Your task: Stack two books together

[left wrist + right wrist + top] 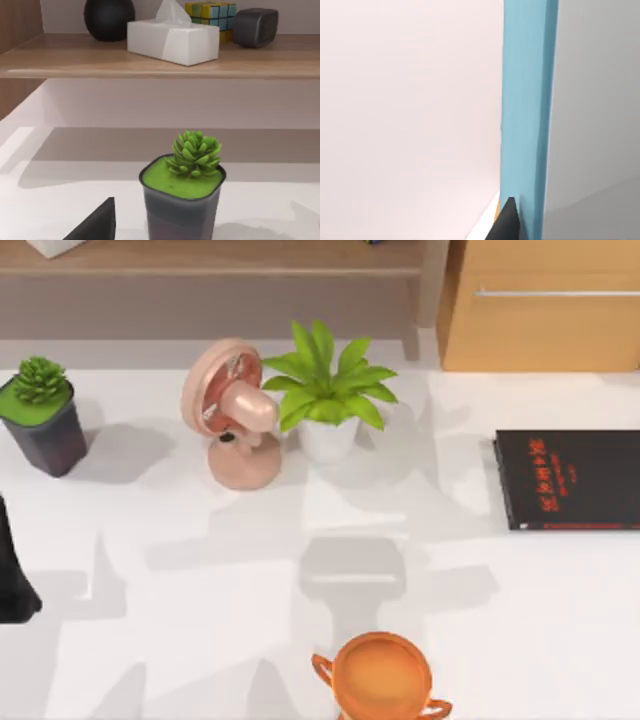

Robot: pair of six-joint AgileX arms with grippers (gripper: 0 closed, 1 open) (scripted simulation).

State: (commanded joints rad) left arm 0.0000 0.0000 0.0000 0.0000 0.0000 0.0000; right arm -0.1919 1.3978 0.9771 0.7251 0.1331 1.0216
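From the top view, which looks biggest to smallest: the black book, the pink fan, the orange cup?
1. Black book, though cut off by the frame edge.
2. Pink fan.
3. Orange cup, also partly cut off.

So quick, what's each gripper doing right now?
Left gripper: at the table's left edge; cannot be told.
Right gripper: right beside the teal book; grip cannot be told.

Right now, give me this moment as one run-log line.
stage: books not stacked | black book: flat, table's right side | teal-blue book: close against right tool's fingertip | left arm: parked, left edge
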